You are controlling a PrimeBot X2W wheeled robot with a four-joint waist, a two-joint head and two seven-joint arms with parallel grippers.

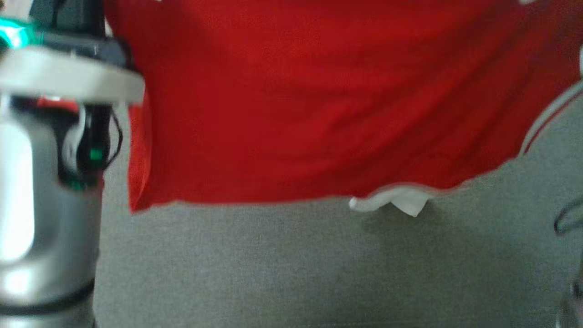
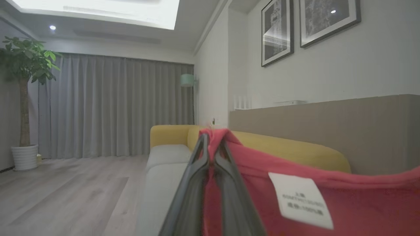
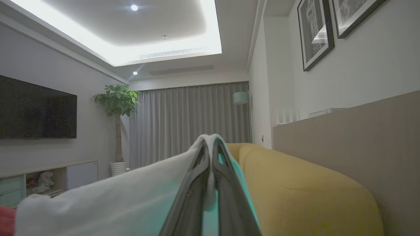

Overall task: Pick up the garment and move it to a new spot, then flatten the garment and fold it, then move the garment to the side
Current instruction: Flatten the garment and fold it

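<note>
- Grey woven upholstery [image 1: 319,264] covers the lower half of the head view, soft with blur. Its edges lie outside the frame.
- Over it hangs a red knit garment [image 1: 319,100] with white trim. Its top is cut off by the upper edge of the head view, so neither collar nor sleeves can be made out.
- A white bit of the garment dangles below the hem. In the left wrist view the care label's print is too blurred to read.
- The left arm's pale and silver forearm [image 1: 45,182] covers the garment's left edge in the head view. A dark cable loop [image 1: 567,218] is cut off at the right.
- The left gripper [image 2: 214,139] has its long dark fingers pressed together on a red fold of the garment.
- The right gripper [image 3: 210,144] is clamped on a white stretch of cloth that runs down to red at the lower left corner of its view.
- Behind both grippers stand a yellow sofa with a grey seat [image 2: 295,147], grey curtains [image 2: 115,105], a potted plant [image 2: 24,65], framed pictures [image 2: 277,31] and a dark wall television [image 3: 36,111].
- The garment stretches sideways between the two grippers, its long axis running left to right. The hem is at the bottom, level on the left and rising toward the right.
</note>
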